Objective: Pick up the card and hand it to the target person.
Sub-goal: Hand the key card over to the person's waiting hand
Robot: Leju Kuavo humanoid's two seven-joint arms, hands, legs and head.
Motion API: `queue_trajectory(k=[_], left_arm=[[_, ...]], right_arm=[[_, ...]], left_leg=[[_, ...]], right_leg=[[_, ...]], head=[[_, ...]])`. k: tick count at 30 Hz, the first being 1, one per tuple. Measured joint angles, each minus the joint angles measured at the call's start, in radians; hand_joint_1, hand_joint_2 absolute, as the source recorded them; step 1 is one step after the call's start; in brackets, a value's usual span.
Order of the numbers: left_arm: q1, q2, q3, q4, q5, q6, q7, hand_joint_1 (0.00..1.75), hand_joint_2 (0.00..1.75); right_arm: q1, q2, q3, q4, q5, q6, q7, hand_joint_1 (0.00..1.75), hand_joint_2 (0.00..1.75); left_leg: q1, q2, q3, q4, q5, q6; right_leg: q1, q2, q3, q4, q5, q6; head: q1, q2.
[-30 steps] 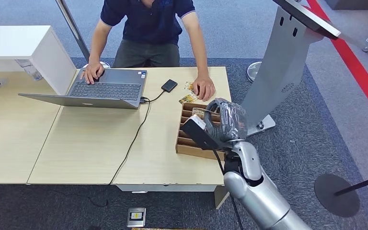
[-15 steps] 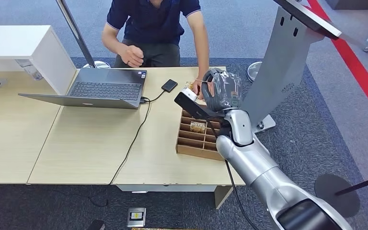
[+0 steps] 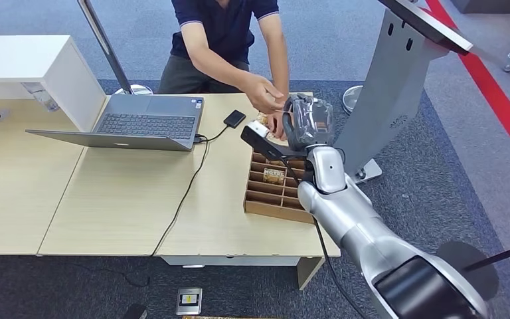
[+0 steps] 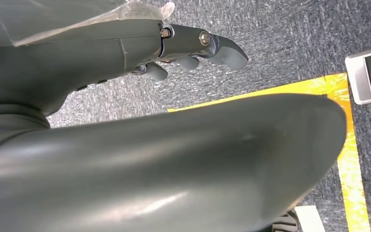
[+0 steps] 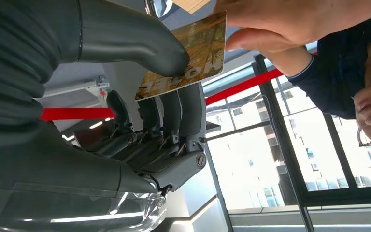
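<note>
Card (image 5: 186, 55) up off the desk and out at the handover point, pinched between thumb and fingers (image 5: 174, 108) of the right hand (image 3: 303, 121). Raised above the far end of the wooden tray (image 3: 259, 199), close to the person's hand (image 3: 263, 93). From the right wrist view, person's fingertips already closing on the card's far edge. Pick-up looks done, reach looks done. Left to do, by the look of it: release the pinch once the person has it. Left hand (image 4: 183, 43) down by the floor, fingers loosely apart, holding nothing.
</note>
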Motion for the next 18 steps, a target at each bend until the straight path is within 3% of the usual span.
queue_trajectory(k=[18], left_arm=[[0.012,0.0,-0.003,0.0,0.004,0.004,-0.018,0.0,0.0]], right_arm=[[-0.04,0.074,0.008,0.087,-0.002,-0.004,-0.033,1.31,1.75]], left_leg=[[0.0,0.0,0.0,0.0,0.0,0.0]], right_leg=[[0.0,0.0,0.0,0.0,0.0,0.0]], head=[[0.0,0.0]])
